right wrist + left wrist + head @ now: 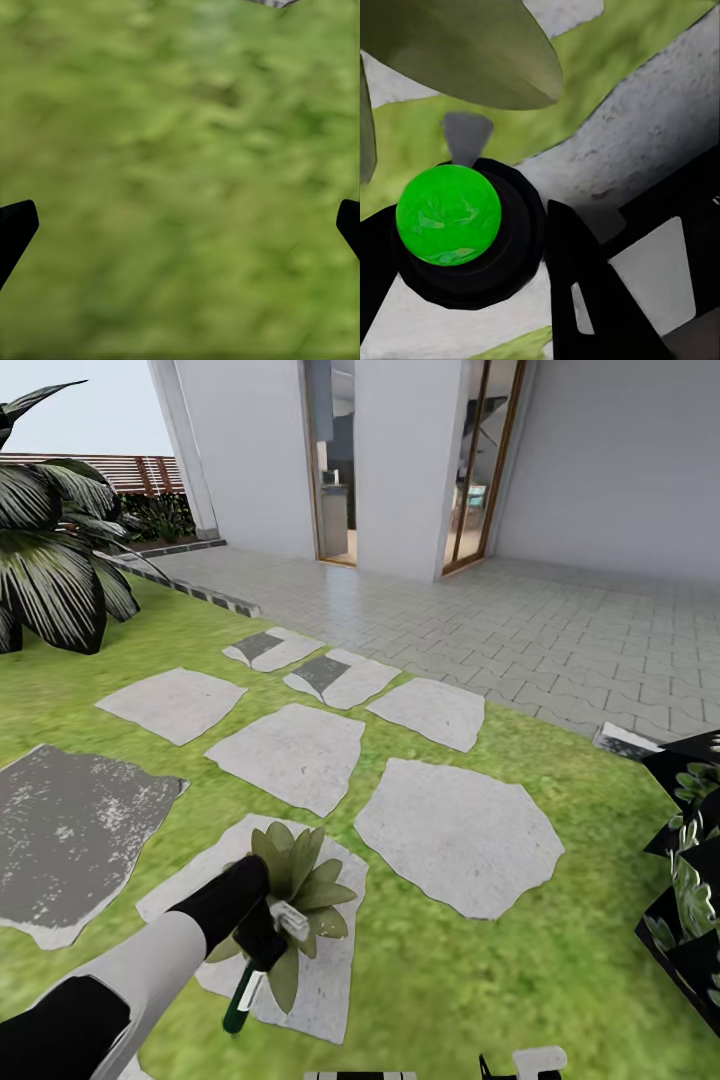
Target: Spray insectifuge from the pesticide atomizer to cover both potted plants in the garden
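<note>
Left gripper [262, 940] grasps the atomizer [243, 996], held directly at the plant [298, 890] on a stepping stone [322, 970]. Label text unreadable. Right gripper [180, 225] fingers spread wide, released, over lawn [180, 150].

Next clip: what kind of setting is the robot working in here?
A house's back garden, by the look of it: green lawn with grey stepping stones, a paved terrace leading to the house's open glass doors, and a slatted wooden fence behind a palm.
</note>
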You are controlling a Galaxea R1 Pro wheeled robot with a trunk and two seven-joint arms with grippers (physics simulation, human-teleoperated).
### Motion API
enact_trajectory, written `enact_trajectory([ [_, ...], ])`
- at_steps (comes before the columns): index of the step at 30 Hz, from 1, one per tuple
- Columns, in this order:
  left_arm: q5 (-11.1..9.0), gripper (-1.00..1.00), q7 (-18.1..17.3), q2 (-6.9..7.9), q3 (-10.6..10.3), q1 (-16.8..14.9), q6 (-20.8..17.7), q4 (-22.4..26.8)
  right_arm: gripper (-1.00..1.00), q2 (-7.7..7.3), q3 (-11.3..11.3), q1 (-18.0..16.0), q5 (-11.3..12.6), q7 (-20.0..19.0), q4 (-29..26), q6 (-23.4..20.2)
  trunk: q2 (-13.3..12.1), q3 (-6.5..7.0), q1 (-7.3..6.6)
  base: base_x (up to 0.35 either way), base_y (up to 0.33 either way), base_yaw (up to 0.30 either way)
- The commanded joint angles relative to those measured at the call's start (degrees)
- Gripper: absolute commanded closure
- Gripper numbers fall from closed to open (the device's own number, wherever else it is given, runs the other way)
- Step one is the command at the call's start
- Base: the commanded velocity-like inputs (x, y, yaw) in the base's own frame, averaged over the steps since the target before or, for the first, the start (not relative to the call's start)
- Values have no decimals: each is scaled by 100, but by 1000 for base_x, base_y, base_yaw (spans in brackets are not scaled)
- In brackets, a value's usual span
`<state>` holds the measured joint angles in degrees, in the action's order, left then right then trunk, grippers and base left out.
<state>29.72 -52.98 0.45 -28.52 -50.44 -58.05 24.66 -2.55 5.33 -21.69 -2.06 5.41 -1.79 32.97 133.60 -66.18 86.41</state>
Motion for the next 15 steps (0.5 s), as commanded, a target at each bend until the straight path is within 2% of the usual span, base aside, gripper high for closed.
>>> enact_trajectory([
  [1, 44, 100, 19, -11, -6, -1, -23, 17, -100, 0, 47, -2, -23, 57, 4, 7, 2, -5, -1, 0, 0, 0],
  [6, 34, 100, 142, -67, 30, -1, -42, 75, -100, 0, 47, -2, -23, 57, 4, 7, 2, -5, -1, 0, 0, 0],
  [13, -16, 100, 120, -55, 54, -1, -6, 39, -100, 0, 47, -3, -23, 57, 6, 7, 2, -5, -1, 0, 0, 0],
  [15, -17, 100, 121, -54, 56, -1, -5, 46, -100, 0, 47, -4, -23, 57, 5, 7, 2, -5, -1, -143, 0, 0],
])
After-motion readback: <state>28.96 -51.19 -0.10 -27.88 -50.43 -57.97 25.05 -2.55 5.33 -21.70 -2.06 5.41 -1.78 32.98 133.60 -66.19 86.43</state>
